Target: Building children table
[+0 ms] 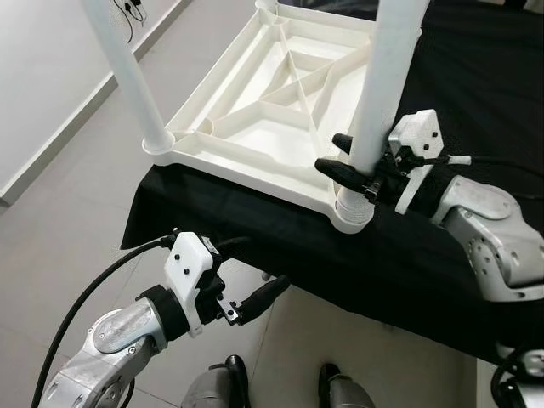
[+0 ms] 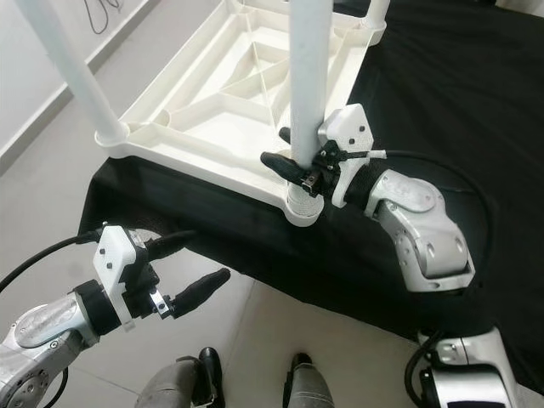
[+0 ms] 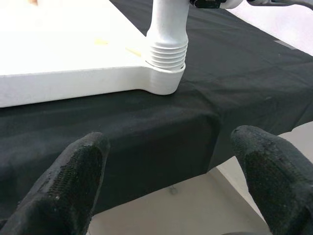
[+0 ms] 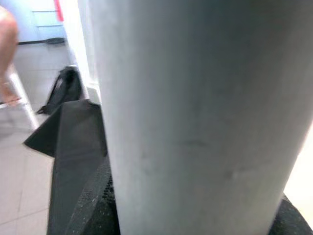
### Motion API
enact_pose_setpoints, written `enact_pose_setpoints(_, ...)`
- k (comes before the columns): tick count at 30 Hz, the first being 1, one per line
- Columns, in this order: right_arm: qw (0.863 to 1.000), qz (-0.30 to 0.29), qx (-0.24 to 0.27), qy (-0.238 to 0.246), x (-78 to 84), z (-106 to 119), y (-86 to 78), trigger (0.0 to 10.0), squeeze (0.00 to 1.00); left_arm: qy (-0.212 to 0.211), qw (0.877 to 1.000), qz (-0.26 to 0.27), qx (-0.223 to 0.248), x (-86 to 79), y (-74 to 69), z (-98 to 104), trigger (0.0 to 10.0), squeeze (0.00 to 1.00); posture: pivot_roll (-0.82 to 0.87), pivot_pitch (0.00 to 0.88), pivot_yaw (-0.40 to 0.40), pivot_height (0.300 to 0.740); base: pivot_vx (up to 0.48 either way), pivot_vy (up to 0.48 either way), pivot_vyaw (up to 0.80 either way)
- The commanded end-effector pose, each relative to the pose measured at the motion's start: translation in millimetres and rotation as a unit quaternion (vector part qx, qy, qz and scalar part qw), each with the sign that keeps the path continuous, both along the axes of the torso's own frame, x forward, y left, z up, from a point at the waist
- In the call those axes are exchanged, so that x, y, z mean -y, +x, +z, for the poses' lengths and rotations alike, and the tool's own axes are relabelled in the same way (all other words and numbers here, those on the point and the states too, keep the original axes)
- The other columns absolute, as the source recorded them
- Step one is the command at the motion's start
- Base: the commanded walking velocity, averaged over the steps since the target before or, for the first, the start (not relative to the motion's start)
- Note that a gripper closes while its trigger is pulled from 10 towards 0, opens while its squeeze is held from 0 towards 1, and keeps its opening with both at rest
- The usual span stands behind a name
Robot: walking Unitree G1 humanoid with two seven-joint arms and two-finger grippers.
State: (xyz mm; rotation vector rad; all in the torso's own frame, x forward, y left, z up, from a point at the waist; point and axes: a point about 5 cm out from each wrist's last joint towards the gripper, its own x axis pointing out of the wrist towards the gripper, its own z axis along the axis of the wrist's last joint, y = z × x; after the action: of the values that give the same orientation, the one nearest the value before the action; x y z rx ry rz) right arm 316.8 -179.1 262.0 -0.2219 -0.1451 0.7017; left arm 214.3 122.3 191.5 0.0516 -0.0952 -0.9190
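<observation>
Upturned white tabletop (image 1: 255, 119) lay on black cloth (image 1: 442, 246), just beyond R gripper (image 1: 355, 171). R gripper's fingers pinched table leg (image 1: 384, 76) low down, right above the corner socket (image 1: 352, 212) beneath it. Second leg (image 1: 127, 68) stood at far corner, well apart. L gripper (image 1: 255, 297) hung spread, idle, just off cloth edge. Judgement: screwing leg home. Keep it plumb, turn w/o side load, or thread (image 3: 167, 51) may cross.
</observation>
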Motion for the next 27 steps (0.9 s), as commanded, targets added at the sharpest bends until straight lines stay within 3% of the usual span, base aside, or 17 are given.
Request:
enact_pose_setpoints(1,0.994,-0.079,-0.081,-0.007,19.1,-34.4,3.5,10.0,0.00,0.006,1.000,-0.004,-0.005,0.2,-1.0,-4.1,10.0,0.00,-0.02,0.326,0.020,0.740,0.000,0.000,0.00)
enact_pose_setpoints(6,0.989,-0.121,-0.080,0.010,19.2,-37.8,-0.5,10.0,0.00,0.006,1.000,-0.006,-0.005,-0.2,-0.5,-4.3,10.0,0.00,-0.02,0.327,0.023,0.740,0.000,0.000,0.00)
enact_pose_setpoints(16,0.978,-0.185,-0.060,0.072,2.3,-49.9,-23.5,10.0,0.00,0.008,1.000,-0.008,-0.006,-1.7,1.7,-4.9,10.0,0.00,-0.03,0.327,0.036,0.740,0.000,0.000,0.00)
enact_pose_setpoints(19,0.956,-0.277,-0.068,0.066,2.3,-65.6,-33.4,10.0,0.00,0.009,1.000,-0.010,-0.005,-1.9,2.4,-5.1,10.0,0.00,-0.02,0.326,0.042,0.740,0.000,0.000,0.00)
enact_pose_setpoints(22,0.945,-0.312,-0.065,0.068,2.8,-67.7,-36.8,10.0,0.00,0.009,1.000,-0.011,-0.004,-1.7,2.8,-5.0,10.0,0.00,-0.03,0.325,0.044,0.740,0.000,0.000,0.00)
enact_pose_setpoints(24,0.923,-0.373,-0.063,0.068,3.0,-68.3,-44.8,10.0,0.00,0.012,1.000,-0.013,-0.003,-1.4,3.9,-5.7,10.0,0.00,-0.03,0.323,0.044,0.740,0.000,0.000,0.00)
enact_pose_setpoints(25,0.914,-0.394,-0.061,0.071,-1.2,-67.8,-50.0,10.0,0.00,0.014,1.000,-0.014,-0.003,-1.9,4.6,-6.4,10.0,0.00,-0.03,0.318,0.045,0.740,0.000,0.000,0.00)
enact_pose_setpoints(26,0.914,-0.394,-0.061,0.071,-1.2,-67.8,-50.0,10.0,0.00,0.014,1.000,-0.014,-0.003,-1.9,4.6,-6.4,10.0,0.00,-0.03,0.318,0.045,0.740,0.000,0.000,0.00)
enact_pose_setpoints(27,0.908,-0.406,-0.062,0.088,-18.5,-65.4,-58.6,10.0,0.00,0.016,1.000,-0.013,-0.004,-3.3,5.9,-7.9,10.0,0.00,-0.03,0.314,0.047,0.740,0.000,0.000,0.00)
